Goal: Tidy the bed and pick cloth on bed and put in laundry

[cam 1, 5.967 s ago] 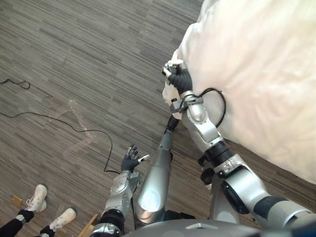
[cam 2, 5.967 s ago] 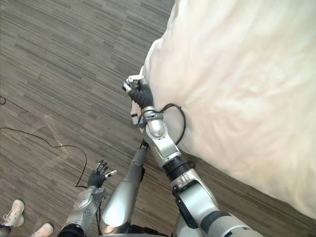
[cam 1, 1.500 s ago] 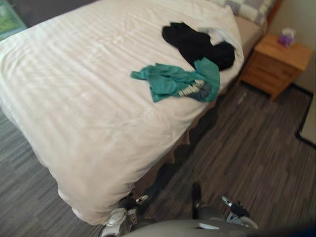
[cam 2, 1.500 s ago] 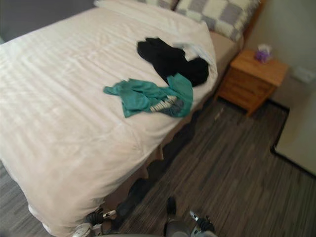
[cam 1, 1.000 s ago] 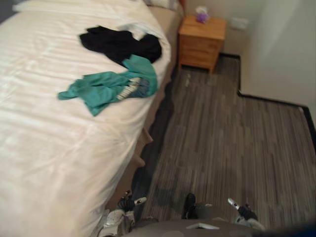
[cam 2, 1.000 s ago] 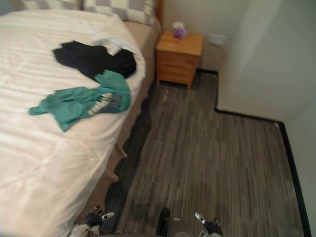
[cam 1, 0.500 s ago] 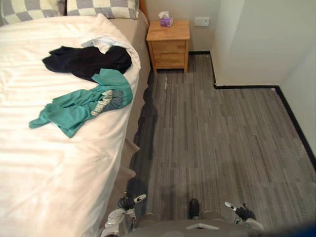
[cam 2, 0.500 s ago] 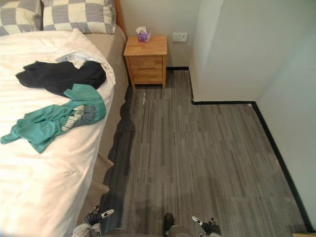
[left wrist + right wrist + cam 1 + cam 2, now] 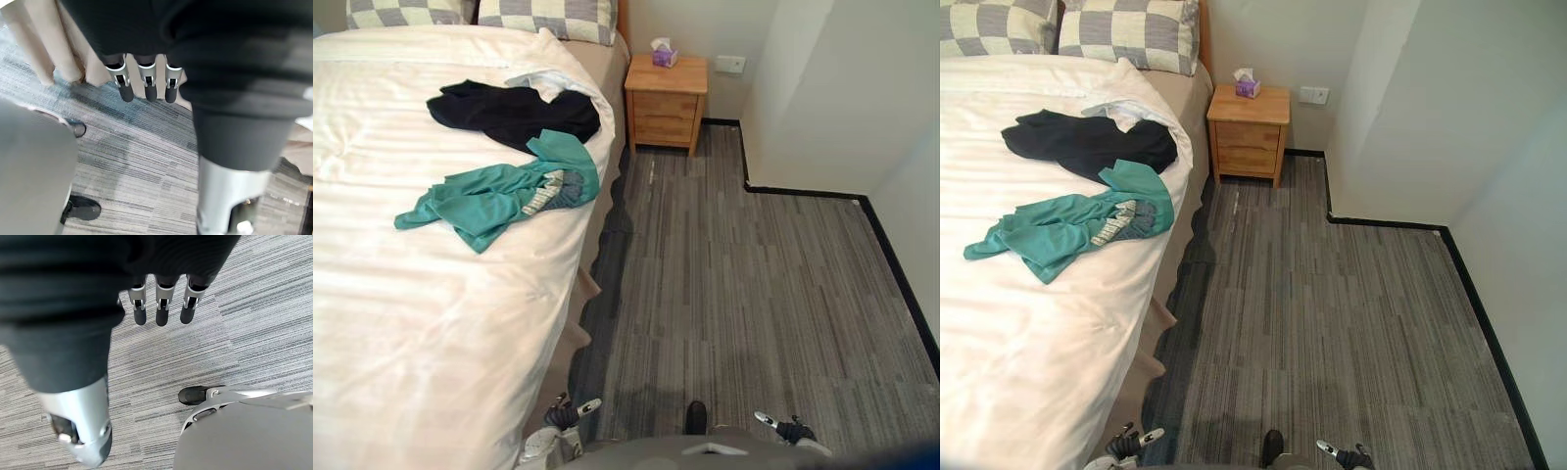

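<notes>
A teal garment (image 9: 504,196) lies crumpled on the white bed (image 9: 401,323) near its right edge. A black garment (image 9: 514,111) lies just beyond it, towards the checked pillows (image 9: 1126,34), with a bit of white cloth (image 9: 540,82) at its far side. My left hand (image 9: 566,416) hangs low by the bed's near corner, its fingers (image 9: 146,85) straight and empty over the floor. My right hand (image 9: 785,428) hangs at the bottom right, fingers (image 9: 161,308) straight, holding nothing. Both hands are far from the clothes.
A wooden nightstand (image 9: 668,103) with a tissue box (image 9: 663,54) stands against the far wall beside the bed. Grey striped carpet (image 9: 744,294) runs along the bed's right side. A wall corner (image 9: 773,98) juts out at the right.
The camera has swung from the bed's foot round to its right side and settled; the bed, clothes and nightstand shifted in view. Both hands stay low and open.
</notes>
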Robot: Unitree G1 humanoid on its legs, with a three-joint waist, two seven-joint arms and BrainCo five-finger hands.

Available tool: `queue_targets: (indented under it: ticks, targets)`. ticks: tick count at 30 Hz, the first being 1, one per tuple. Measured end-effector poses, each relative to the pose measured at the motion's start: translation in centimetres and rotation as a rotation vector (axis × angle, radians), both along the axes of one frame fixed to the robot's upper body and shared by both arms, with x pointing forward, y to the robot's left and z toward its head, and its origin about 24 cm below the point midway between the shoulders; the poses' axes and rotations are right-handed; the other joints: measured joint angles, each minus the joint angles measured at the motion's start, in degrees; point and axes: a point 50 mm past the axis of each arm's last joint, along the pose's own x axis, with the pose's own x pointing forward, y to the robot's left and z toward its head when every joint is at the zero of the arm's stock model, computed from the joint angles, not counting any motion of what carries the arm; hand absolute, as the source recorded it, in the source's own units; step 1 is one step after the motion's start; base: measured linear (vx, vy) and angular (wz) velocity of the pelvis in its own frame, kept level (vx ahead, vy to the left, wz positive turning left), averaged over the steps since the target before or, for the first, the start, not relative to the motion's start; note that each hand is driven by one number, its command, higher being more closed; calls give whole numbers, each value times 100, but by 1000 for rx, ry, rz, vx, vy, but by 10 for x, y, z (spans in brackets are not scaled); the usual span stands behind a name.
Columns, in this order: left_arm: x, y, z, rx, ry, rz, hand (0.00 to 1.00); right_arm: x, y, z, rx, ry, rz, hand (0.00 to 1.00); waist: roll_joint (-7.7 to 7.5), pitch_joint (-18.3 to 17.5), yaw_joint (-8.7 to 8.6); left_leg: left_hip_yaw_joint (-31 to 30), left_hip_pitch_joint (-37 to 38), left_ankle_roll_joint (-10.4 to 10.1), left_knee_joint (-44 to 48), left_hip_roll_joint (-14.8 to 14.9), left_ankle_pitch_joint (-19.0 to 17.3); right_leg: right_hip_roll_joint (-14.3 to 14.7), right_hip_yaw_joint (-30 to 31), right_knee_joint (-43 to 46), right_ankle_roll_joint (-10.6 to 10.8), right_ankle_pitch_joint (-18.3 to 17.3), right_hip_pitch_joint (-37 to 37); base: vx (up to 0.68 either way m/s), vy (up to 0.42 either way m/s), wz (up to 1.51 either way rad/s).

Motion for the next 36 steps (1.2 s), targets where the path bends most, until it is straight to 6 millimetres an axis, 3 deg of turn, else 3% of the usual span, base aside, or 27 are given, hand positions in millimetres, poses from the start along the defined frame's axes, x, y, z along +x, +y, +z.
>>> queue_targets:
  ticks: [9, 10, 12, 14, 15, 16, 18, 20, 23, 24, 25, 26, 28, 29, 33, 34, 36]
  targets:
    - [18, -13, 3, 105, -14, -253, 0, 7, 11, 0, 11, 0, 136, 0, -132, -27, -19, -186, -202, -34, 104, -3, -21, -38, -142, 0, 40, -52, -89, 17, 10, 11]
    - [19, -11, 4, 118, -15, -260, 0, 9, 13, 0, 8, -2, 171, 0, -149, 10, -11, -153, -351, -201, 467, 20, -122, -52, -99, 1, 21, -128, -78, 26, -10, -11]
    - [26, -11, 6, 128, -35, -269, 0, 12, 17, 0, 1, 1, 238, 0, -255, 65, 12, -151, -841, -284, 1588, 36, -172, -114, 15, 2, -12, -228, -77, -1, -34, -16]
    - [32, -13, 8, 131, -54, -279, 0, 16, 15, 1, -13, -2, 274, 0, -142, 142, 39, -244, -1430, -308, 2964, 194, -168, -58, 64, 4, -67, -283, 49, 33, -45, -20]
    - [36, -17, 9, 134, -70, -277, 0, 17, 10, 2, -27, -6, 278, 0, -47, 203, 53, -271, -1650, -462, 3553, 289, -55, -7, 143, 5, -113, -324, 138, 112, 4, -28]
    - [41, -16, 12, 149, -89, -274, 0, 18, 9, 3, -35, -10, 286, 0, -143, 277, 98, -279, -1817, -445, 3877, 282, -21, -62, 207, 5, -137, -357, 193, 98, 35, -31]
    - [43, -20, 13, 149, -107, -284, 0, 25, 5, 6, -60, -26, 313, 0, -62, 368, 133, -278, -2050, -83, 3404, 153, -461, -226, 399, 35, -131, -414, 196, 134, 52, -30]
    - [45, -20, 14, 146, -115, -273, 0, 26, 5, 6, -62, -22, 315, 0, -79, 384, 161, -292, -2116, -71, 2609, 11, -423, -396, 473, 37, -49, -461, 195, 122, 85, -24]
    - [47, -23, 15, 143, -128, -282, 0, 23, 3, 7, -68, -26, 313, 0, -49, 398, 178, -464, -2211, -135, 866, -177, 283, -626, 638, 37, 179, -610, 234, 149, 142, -19]
    - [48, -23, 15, 143, -133, -283, 0, 23, 2, 8, -72, -32, 313, 0, -22, 413, 183, -469, -2214, -136, 622, -160, 497, -639, 679, 37, 228, -643, 256, 253, 210, -46]
    - [48, -26, 16, 141, -143, -289, 0, 22, 2, 8, -81, -41, 311, 0, 33, 396, 209, -383, -2147, -114, 504, -157, 945, -669, 791, 35, 320, -727, 282, 306, 194, -43]
    - [49, -26, 17, 142, -147, -295, 0, 22, 1, 9, -94, -46, 316, 0, 27, 387, 222, -210, -2124, 11, 578, -175, 1003, -690, 797, 103, 299, -771, 270, 328, 182, -37]
    - [54, -24, 20, 153, -169, -302, 0, 14, 5, 7, -100, -28, 343, 0, -85, 424, 282, -82, -2175, 139, 832, -240, 828, -790, 788, 462, 354, -939, 146, 356, 138, -24]
    - [56, -23, 22, 157, -182, -303, 0, 8, 8, 5, -92, -12, 339, 0, -149, 411, 291, 57, -2173, 323, 1051, -294, 848, -886, 805, 475, 440, -996, 207, 371, 124, -22]
    - [53, -24, 21, 147, -180, -297, 0, 3, 9, 5, -100, -12, 341, 0, -186, 365, 277, 215, -1931, 351, 1135, -383, 697, -1004, 893, 917, 506, -956, 122, 340, 81, -36]
    - [50, -22, 22, 149, -184, -296, 0, 4, 8, 6, -103, -24, 331, 0, -165, 352, 272, 228, -1726, 354, 987, -347, 659, -966, 1028, 1540, 599, -1017, -131, 258, 83, -56]
    - [47, -26, 24, 148, -198, -317, 0, 5, 6, 8, -106, -50, 325, 0, -164, 354, 131, 199, -1326, 389, 750, -321, 405, -964, 1192, 3229, 1003, -1202, -803, 313, 90, -32]
